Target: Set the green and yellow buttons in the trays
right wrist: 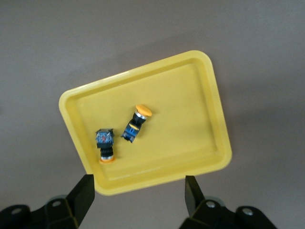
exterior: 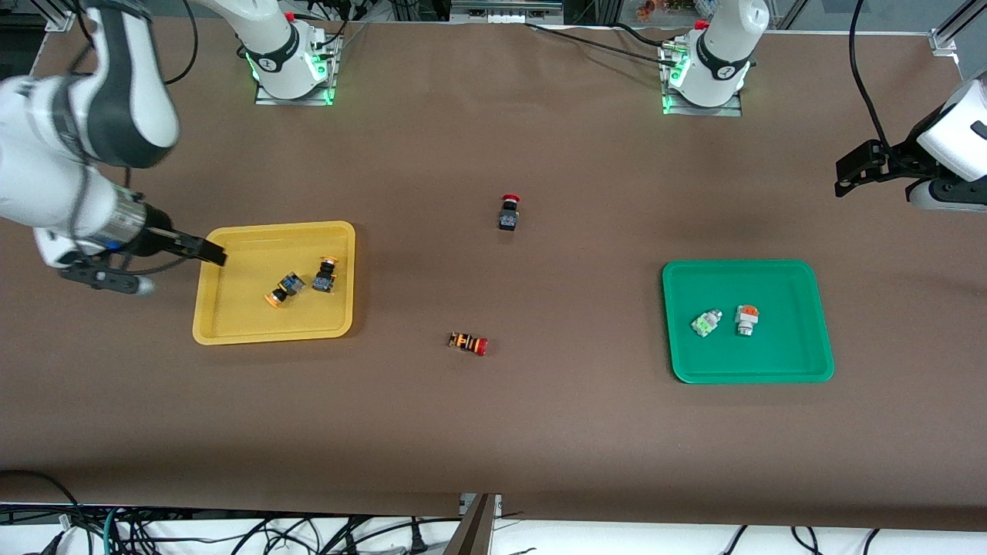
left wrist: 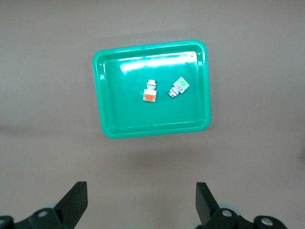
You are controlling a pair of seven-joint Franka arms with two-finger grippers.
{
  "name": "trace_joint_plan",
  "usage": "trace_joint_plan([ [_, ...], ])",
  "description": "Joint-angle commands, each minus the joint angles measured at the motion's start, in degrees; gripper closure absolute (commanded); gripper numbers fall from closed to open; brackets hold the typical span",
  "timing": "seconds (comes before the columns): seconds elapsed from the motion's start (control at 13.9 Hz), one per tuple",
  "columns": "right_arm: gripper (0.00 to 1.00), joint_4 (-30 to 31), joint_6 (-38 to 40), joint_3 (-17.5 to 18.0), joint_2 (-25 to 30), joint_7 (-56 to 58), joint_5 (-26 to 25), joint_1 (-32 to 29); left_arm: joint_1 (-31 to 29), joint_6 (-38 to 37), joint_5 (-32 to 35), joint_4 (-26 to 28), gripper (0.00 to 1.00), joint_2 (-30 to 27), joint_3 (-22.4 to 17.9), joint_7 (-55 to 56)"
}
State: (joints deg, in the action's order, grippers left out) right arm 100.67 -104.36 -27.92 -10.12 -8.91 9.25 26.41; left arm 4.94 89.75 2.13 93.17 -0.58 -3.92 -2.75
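On trays (exterior: 231, 327), four buttons (exterior: 324, 275), no legible writing

Nothing readable turned up anywhere: no words, numbers or brand marks could be made out on the trays, the buttons, the table or the arms. Only small round emblems showed on the arm bases, too small to read.

Yellow tray (right wrist: 209, 86) has two blue-bodied, orange-capped buttons (right wrist: 135, 123) (right wrist: 105, 144) lying close together, not touching. Right gripper (right wrist: 139, 195) fingers spread wide above it.
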Motion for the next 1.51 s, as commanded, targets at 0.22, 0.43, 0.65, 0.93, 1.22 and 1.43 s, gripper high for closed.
trace_joint_plan([
  [0.22, 0.02, -15.05, 16.28, -1.70, -0.69, 1.08, 0.34, 0.22, 0.25, -1.42, 1.38, -1.33, 0.00, 0.14, 0.23, 0.64],
  [0.43, 0.01, -15.24, 16.29, -1.79, -0.69, 2.83, -1.42, 0.22, 0.25, -1.60, 1.38, -1.24, 0.00, 0.05, 0.23, 0.64],
  [0.65, 0.01, -15.24, 16.03, -1.79, -0.69, 3.89, -2.30, 0.04, -0.19, -1.77, 1.38, -1.33, 0.00, 0.05, 0.05, 0.56],
  [0.93, 0.01, -14.19, 15.23, 17.66, 3.00, 3.81, -3.17, -20.37, 0.34, -2.12, 1.38, -1.77, 0.00, 0.22, 0.40, 0.64],
  [1.22, 0.01, -9.81, 12.97, 33.44, 7.91, 3.72, -9.51, -34.31, 0.25, -2.12, 1.38, -1.77, 0.00, 0.22, 0.49, 0.64],
  [1.43, 0.01, -6.97, 10.40, 34.77, 8.99, 3.54, -9.69, -34.68, 0.25, -2.12, 1.38, -1.77, 0.00, 0.31, 0.49, 0.64],
])
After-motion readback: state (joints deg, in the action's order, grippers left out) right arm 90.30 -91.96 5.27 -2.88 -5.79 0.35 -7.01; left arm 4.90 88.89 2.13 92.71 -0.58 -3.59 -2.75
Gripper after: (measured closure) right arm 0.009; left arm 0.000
